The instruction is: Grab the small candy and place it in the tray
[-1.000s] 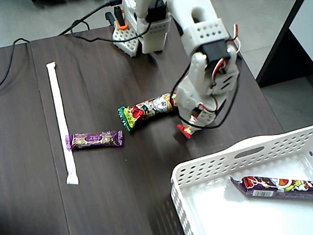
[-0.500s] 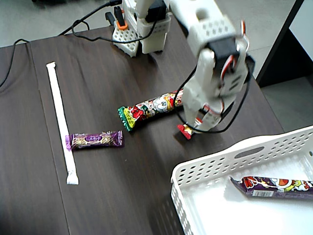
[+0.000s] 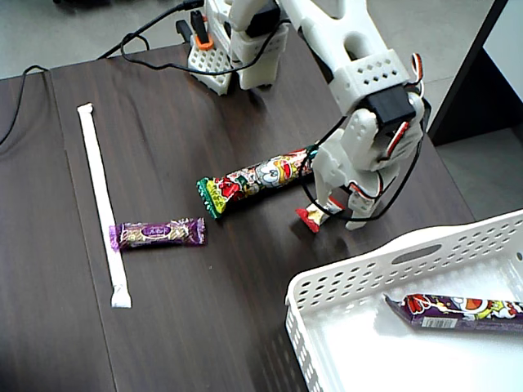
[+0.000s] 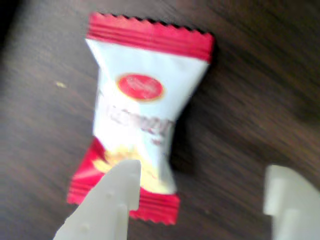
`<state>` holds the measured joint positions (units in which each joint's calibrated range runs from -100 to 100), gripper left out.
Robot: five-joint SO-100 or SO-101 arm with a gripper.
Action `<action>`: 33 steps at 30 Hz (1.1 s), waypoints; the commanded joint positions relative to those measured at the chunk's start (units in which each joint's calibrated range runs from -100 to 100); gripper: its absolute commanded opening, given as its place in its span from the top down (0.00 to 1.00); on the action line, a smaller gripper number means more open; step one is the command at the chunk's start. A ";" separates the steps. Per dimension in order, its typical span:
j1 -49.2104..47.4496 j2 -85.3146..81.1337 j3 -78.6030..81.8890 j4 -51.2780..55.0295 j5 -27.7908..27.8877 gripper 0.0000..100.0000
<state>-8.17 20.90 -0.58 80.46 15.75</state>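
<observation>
A dark wood-grain counter [image 3: 188,327] fills the fixed view, with a white robot arm [image 3: 359,73] reaching from the far edge down toward the right of centre. Its tool [image 3: 331,214] hangs low over the small candy [image 3: 311,217], which lies on the counter just beyond the tray's far left corner, near but apart from it.

In the wrist view the small candy [image 4: 142,117] fills most of the picture: a white wrapper with red crimped ends and a red oval logo. The lettering is too blurred to read. Two white fingertips [image 4: 112,200] enter from the bottom edge, spread apart; the left one overlaps the candy's near red end, the right one sits over bare wood well to the candy's right. The tool is released, gripping nothing.

The tray [image 3: 343,282], white with perforated sides and a slot handle, occupies the near right corner and runs off the picture's edge. A purple printed stick [image 3: 458,311] lies inside it.

Just left of the tool, a long cartoon-printed stick [image 3: 257,180] lies at an angle, its right end close to the arm. Further left sit a purple wrapped bar [image 3: 158,233] and a long white paper-wrapped straw [image 3: 104,204]; the bar's print is unreadable. Open counter lies between the bar and the tray, and along the near left.
</observation>
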 commanded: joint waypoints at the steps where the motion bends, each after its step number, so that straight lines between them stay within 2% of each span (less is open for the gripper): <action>1: -0.11 -0.85 0.76 1.90 0.41 0.79; 9: 0.48 0.24 2.77 1.90 2.83 0.73; 33: 2.98 1.41 4.05 -3.32 3.30 0.74</action>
<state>-5.70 23.32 3.78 76.96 18.81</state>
